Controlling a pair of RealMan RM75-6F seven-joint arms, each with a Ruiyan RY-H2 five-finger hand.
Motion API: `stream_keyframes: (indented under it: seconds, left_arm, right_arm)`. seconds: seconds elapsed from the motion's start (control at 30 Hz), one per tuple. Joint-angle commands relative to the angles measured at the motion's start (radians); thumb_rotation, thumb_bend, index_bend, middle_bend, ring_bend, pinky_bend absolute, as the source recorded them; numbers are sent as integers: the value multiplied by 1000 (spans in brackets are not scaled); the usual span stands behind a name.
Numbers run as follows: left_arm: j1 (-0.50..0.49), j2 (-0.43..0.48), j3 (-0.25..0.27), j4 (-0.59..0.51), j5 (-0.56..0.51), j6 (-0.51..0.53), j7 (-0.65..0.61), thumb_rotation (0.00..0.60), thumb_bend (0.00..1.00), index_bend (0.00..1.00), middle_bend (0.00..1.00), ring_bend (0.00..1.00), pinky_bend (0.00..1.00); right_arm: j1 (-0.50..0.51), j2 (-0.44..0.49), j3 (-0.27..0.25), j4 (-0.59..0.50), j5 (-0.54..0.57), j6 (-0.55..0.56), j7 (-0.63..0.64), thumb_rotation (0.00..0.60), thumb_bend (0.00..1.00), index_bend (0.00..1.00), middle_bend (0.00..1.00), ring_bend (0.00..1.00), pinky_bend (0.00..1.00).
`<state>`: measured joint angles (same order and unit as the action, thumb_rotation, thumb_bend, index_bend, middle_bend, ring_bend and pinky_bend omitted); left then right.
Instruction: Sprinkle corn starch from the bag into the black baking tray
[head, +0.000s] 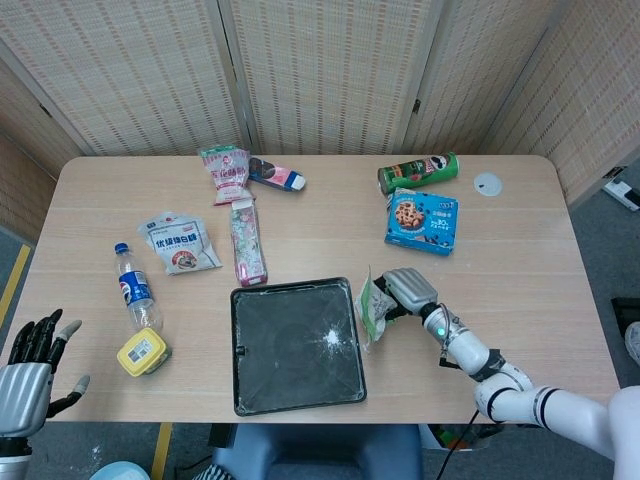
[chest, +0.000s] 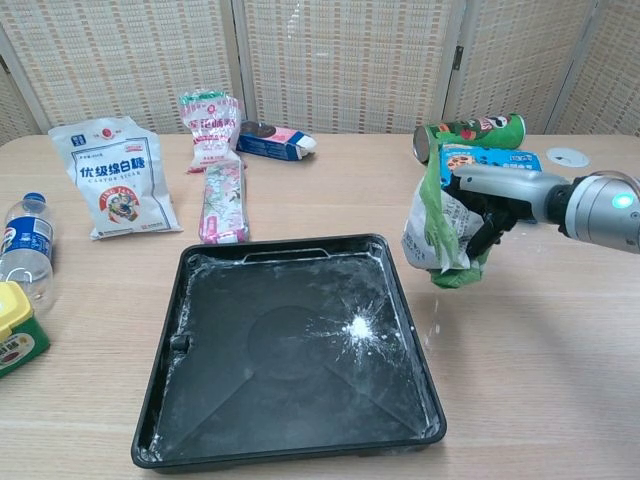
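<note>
One small starch pile in tray. Right hand grips bag beside tray; tilting spills onto table. Left hand spread, idle.

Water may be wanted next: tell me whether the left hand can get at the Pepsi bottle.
Probably yes: the left hand is open, holds nothing, and the Pepsi bottle lies nearby at its table edge with nothing between them.

right hand holds corn starch bag upright, off the table, at 2 o'clock of black baking tray; white powder pile inside tray.
</note>
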<state>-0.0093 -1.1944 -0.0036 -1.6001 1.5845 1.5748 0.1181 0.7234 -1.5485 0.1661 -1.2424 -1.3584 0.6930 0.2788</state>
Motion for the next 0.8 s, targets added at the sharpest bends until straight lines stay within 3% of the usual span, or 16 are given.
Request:
stream_keyframes:
  seconds: [0.03, 0.23, 0.53, 0.8]
  left_arm:
    - [-1, 0, 2, -1, 3, -1, 1, 600, 324, 168, 0, 18, 0]
    - [-3, 1, 0, -1, 3, 0, 1, 600, 325, 168, 0, 18, 0]
    - [3, 4, 4, 1, 3, 7, -5, 600, 325, 168, 0, 18, 0]
    - [2, 5, 4, -3, 9, 10, -2, 600, 324, 168, 0, 18, 0]
  right_arm:
    - [-7, -40, -37, 61, -46, 12, 70, 600, 513, 655, 674, 710, 696]
    - [-2, -78, -75, 122, -99, 34, 141, 600, 513, 639, 661, 683, 675]
    - [-3, -99, -104, 161, -136, 76, 196, 600, 514, 403, 446, 485, 519]
    - [-15, -75, -118, 139, -145, 117, 192, 600, 513, 299, 369, 416, 459]
